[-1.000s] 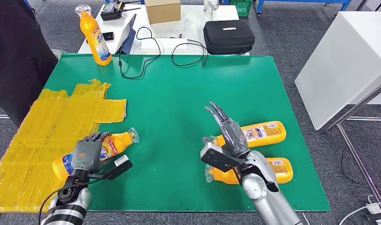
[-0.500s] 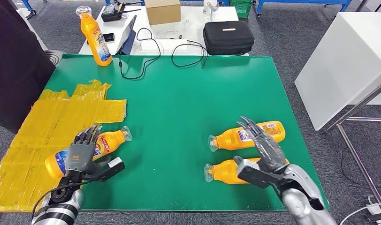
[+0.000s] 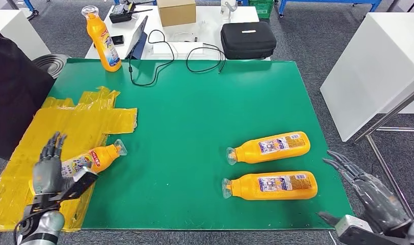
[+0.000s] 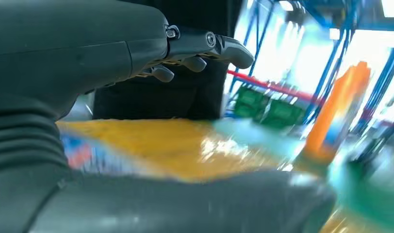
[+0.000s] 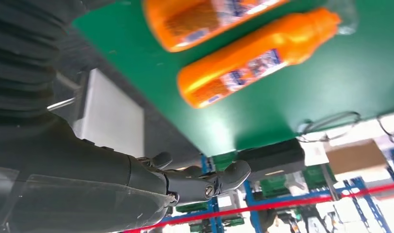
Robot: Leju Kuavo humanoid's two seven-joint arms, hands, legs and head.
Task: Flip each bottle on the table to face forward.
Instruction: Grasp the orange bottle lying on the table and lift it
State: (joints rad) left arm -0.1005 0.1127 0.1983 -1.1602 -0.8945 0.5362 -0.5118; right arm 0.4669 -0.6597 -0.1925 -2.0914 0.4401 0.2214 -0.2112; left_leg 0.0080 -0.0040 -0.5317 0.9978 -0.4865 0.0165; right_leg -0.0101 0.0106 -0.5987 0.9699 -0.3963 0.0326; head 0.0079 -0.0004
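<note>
On your head view, the green table [image 3: 195, 127] carries three orange bottles lying on their sides. Two sit at lower right: the upper bottle [image 3: 268, 147] and the lower bottle [image 3: 270, 186], one just above the other, both with caps toward the left and labels showing. The third bottle [image 3: 87, 161] lies at lower left on the yellow plastic sheet [image 3: 67, 127], cap pointing up and to the right. A fourth bottle [image 3: 102, 38] stands upright at the upper left corner of the table.

Your left hand [image 3: 48, 171] is at the lower left edge, fingers spread and raised, just beside the third bottle's base; whether it touches is hard to tell. Your right hand [image 3: 370, 194] hangs past the table's lower right corner, fingers apart and holding nothing, well apart from the bottles.

A black case [image 3: 248, 40] rests on the white table [image 3: 205, 28] at top centre.
</note>
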